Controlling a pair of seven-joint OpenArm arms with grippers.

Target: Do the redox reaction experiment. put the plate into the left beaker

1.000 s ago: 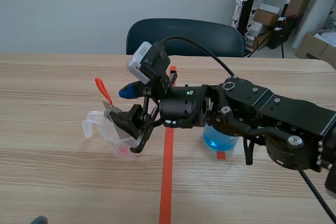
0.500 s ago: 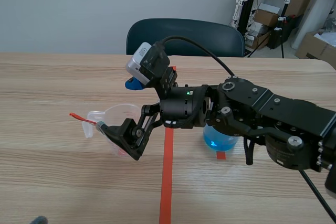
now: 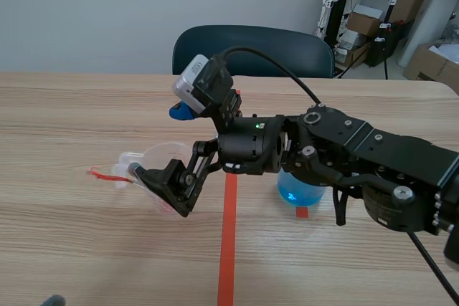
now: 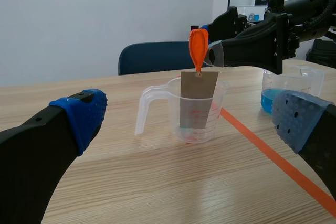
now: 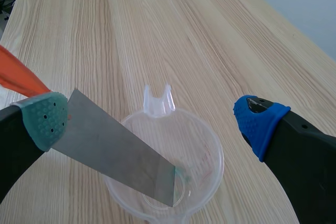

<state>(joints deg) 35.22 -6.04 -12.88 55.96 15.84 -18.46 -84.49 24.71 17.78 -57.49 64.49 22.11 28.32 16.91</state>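
Observation:
The clear left beaker (image 3: pixel 163 154) stands left of the tape line, under my right gripper (image 3: pixel 161 142). That gripper is open, its fingers far apart over the beaker (image 5: pixel 197 156). The grey metal plate (image 5: pixel 115 153) slants with its lower end inside the beaker and its upper end against my grey-green pad (image 5: pixel 44 116). An orange tag (image 3: pixel 100 173) sticks out from the plate's upper end. In the left wrist view the plate (image 4: pixel 198 95) stands in the beaker (image 4: pixel 210 127), tag (image 4: pixel 198 48) above it. My left gripper (image 4: pixel 191 114) is open, well short of the beaker.
A second beaker with blue liquid (image 3: pixel 297 193) stands right of the orange tape line (image 3: pixel 227 249), under the right arm; the left wrist view shows it (image 4: pixel 286 85) too. A dark chair (image 3: pixel 251 48) stands behind the table's far edge.
My right gripper's fingers have spread apart. The plate with its orange tag has tipped from upright down to the left, its lower end sinking into the beaker.

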